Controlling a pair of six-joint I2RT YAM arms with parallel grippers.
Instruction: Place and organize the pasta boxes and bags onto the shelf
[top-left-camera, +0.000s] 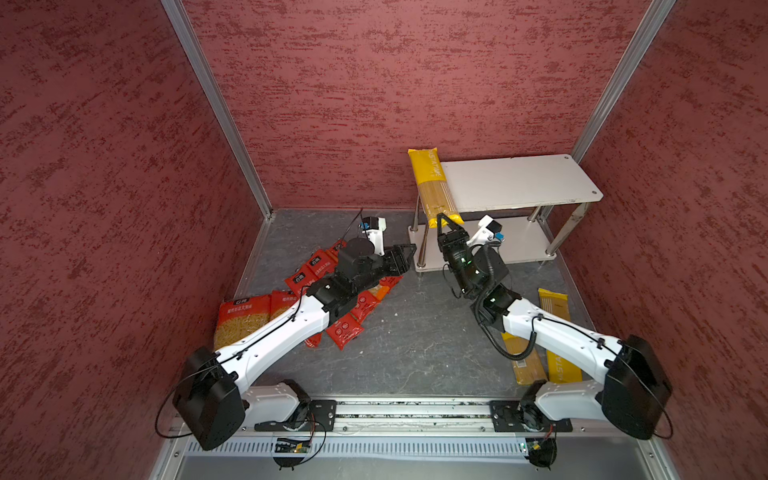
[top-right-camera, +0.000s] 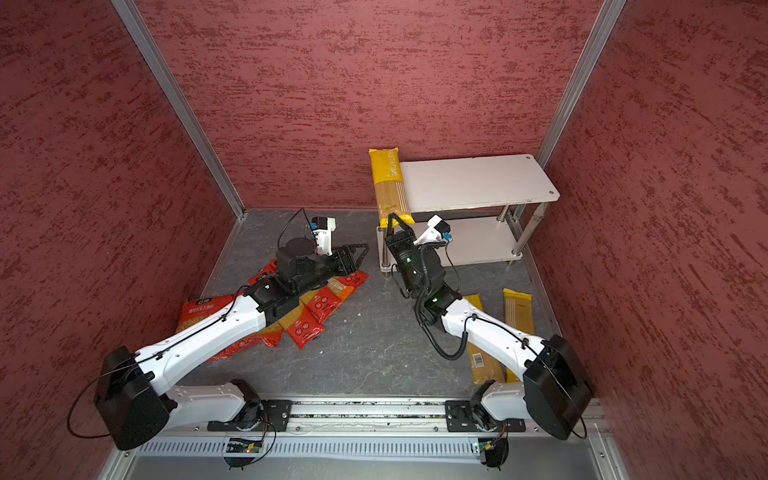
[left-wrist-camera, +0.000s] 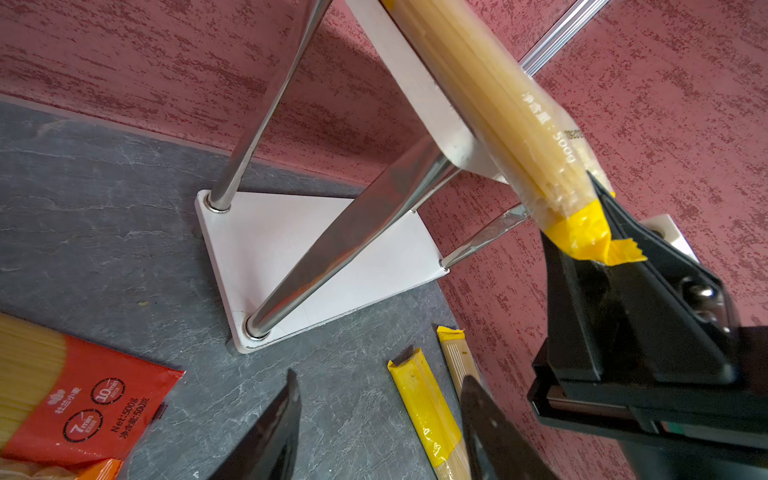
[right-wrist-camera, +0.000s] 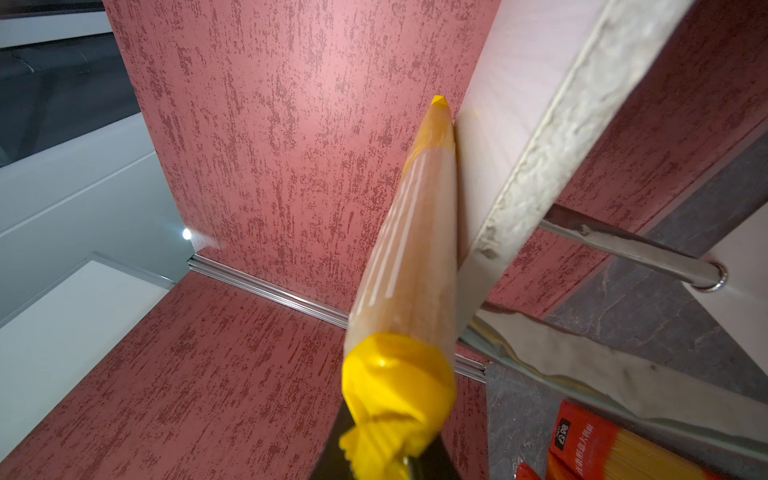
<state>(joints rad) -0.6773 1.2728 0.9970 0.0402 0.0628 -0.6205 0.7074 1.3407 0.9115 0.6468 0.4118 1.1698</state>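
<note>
A long yellow spaghetti pack (top-left-camera: 432, 183) (top-right-camera: 390, 183) lies along the left end of the shelf's (top-left-camera: 519, 183) (top-right-camera: 478, 183) top board, its near end overhanging the front edge. My right gripper (top-left-camera: 449, 222) (top-right-camera: 395, 220) (right-wrist-camera: 386, 449) is shut on that crumpled yellow end. My left gripper (top-left-camera: 409, 253) (top-right-camera: 361, 251) (left-wrist-camera: 378, 395) hangs open and empty above the floor, left of the shelf. Under the left arm lies a pile of red packs (top-left-camera: 316, 266) (top-right-camera: 320, 305), with a wide red pack (top-left-camera: 245, 320) beside it. Two more yellow packs (top-left-camera: 557, 332) (left-wrist-camera: 424, 407) lie on the floor under the right arm.
Red textured walls (top-left-camera: 374, 104) close in the back and both sides, and the shelf stands in the back right corner. Chrome legs (left-wrist-camera: 332, 249) join its boards. The lower board (top-left-camera: 511, 245) carries nothing. A metal rail (top-left-camera: 415, 415) runs along the front.
</note>
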